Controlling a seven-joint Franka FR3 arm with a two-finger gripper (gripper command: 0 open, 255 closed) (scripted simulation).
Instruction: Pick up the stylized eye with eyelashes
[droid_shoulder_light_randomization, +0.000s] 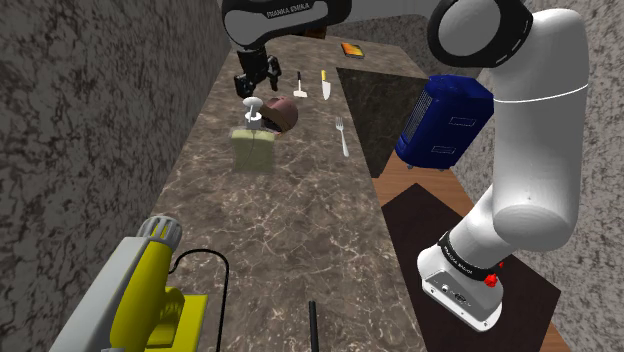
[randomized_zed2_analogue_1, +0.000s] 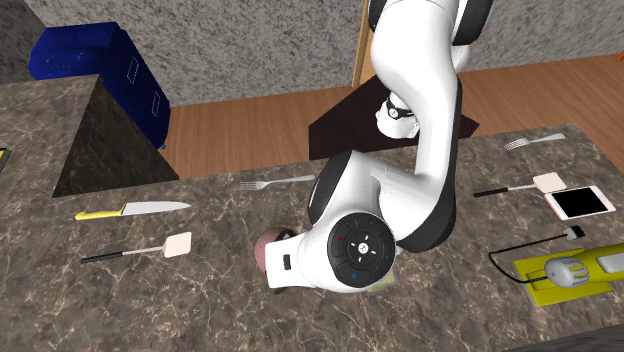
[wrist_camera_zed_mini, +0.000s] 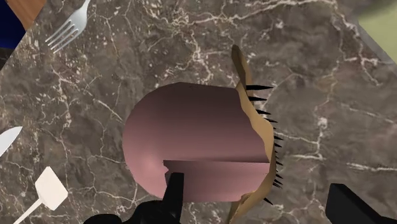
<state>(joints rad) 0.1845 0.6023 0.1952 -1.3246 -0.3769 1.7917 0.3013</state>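
Observation:
The stylized eye (wrist_camera_zed_mini: 191, 137) is a pinkish-brown dome with a tan rim and a row of short black lashes (wrist_camera_zed_mini: 270, 127), lying on the dark marble counter (droid_shoulder_light_randomization: 290, 230). In the shoulder view the eye (droid_shoulder_light_randomization: 282, 113) sits just beside a pale green block with a white knob (droid_shoulder_light_randomization: 252, 140). My gripper (droid_shoulder_light_randomization: 257, 88) hangs a little above them with its fingers apart. In the wrist view the gripper (wrist_camera_zed_mini: 257, 191) is open: one finger (wrist_camera_zed_mini: 173, 191) is over the dome's near edge, the other (wrist_camera_zed_mini: 356, 207) stands outside the lashed rim. Neither touches the eye. The eye (randomized_zed2_analogue_1: 268, 250) peeks out from behind the hand.
A fork (droid_shoulder_light_randomization: 342, 135), a yellow-handled knife (droid_shoulder_light_randomization: 325, 88) and a small white spatula (droid_shoulder_light_randomization: 299, 85) lie just beyond the eye. A blue box (droid_shoulder_light_randomization: 443, 120) stands off the counter's edge. A yellow power tool (droid_shoulder_light_randomization: 150, 290) with its cable lies near the counter's front. A phone (randomized_zed2_analogue_1: 580, 202) lies nearby.

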